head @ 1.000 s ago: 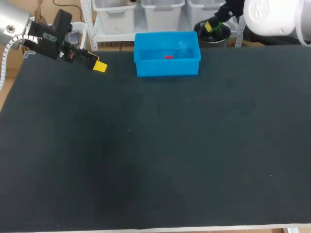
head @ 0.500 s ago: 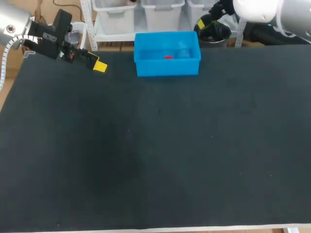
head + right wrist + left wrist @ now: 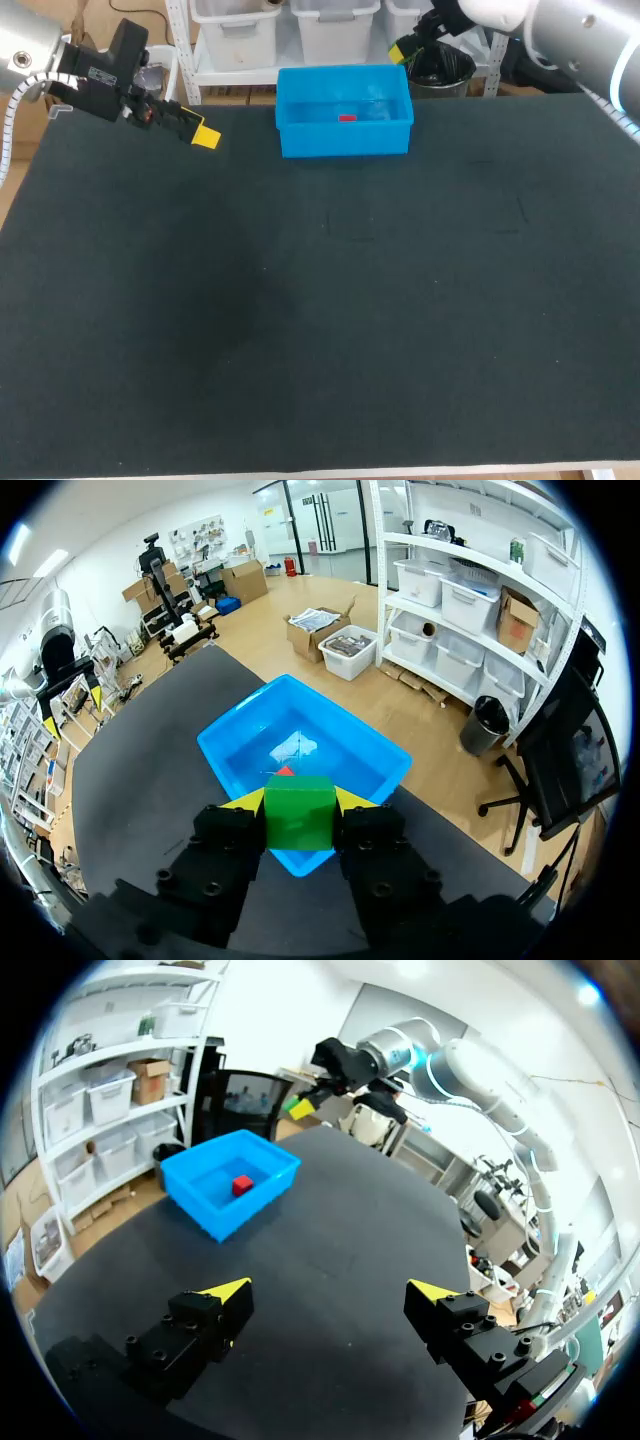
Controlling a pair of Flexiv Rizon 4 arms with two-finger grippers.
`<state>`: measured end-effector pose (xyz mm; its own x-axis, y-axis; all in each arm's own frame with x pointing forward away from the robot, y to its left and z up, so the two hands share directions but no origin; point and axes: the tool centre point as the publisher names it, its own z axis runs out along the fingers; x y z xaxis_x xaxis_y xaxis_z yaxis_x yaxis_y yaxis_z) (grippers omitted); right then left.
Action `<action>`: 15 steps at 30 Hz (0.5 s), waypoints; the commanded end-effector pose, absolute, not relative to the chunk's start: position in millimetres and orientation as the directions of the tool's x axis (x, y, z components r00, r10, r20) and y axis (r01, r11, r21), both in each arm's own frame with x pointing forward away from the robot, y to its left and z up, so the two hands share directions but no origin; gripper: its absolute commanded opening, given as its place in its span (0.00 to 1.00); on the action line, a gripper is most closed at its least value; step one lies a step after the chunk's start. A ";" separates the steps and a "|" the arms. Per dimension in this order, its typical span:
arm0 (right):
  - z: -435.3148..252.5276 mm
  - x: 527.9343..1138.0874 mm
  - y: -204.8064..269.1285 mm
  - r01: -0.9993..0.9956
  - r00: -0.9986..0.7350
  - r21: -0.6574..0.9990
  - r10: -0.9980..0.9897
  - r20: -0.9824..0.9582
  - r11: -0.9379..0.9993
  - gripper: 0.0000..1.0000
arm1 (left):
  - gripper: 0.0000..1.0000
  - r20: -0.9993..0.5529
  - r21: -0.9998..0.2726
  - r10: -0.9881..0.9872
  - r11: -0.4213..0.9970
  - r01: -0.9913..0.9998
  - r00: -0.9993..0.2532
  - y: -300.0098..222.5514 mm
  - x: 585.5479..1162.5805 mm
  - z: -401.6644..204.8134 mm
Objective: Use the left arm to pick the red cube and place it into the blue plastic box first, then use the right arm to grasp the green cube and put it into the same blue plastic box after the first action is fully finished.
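The blue plastic box [image 3: 345, 140] stands at the table's far edge with the red cube [image 3: 347, 118] lying inside it. My right gripper [image 3: 407, 49] hangs just beyond the box's far right corner. In the right wrist view this gripper [image 3: 299, 802] is shut on the green cube [image 3: 299, 815], above the near rim of the box [image 3: 232, 745], and the red cube [image 3: 285, 772] peeks out behind the green one. My left gripper [image 3: 204, 136] is at the far left, open with nothing between its fingers [image 3: 228, 1292], and it faces the box [image 3: 205, 1205].
The dark table top [image 3: 320, 300] stretches from the box to the front edge with nothing else lying on it.
My right arm has swung left along the table's far edge, bringing the green cube up to the blue box. The left arm has stayed where it was.
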<state>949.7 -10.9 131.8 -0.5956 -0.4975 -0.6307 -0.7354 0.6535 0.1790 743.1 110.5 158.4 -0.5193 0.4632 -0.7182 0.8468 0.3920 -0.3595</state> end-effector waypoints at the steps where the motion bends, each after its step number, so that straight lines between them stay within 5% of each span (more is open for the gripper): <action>1: 120.6 972.0 -3.7 -0.768 -0.602 0.270 -0.512 -0.613 0.581 0.00 | 1.00 -0.721 -0.357 0.461 0.391 0.848 -0.517 110.6 742.8 157.5; 15: 92.8 985.8 6.6 -0.778 -0.605 0.298 -0.534 -0.590 0.553 0.00 | 1.00 -0.721 -0.357 0.461 0.391 0.848 -0.517 110.6 742.8 157.5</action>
<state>960.4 -1.3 96.2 -0.5923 -0.5070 -0.6262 -0.7218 0.6793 0.1327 743.1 110.5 158.4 -0.5193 0.4632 -0.7182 0.8468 0.3920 -0.3595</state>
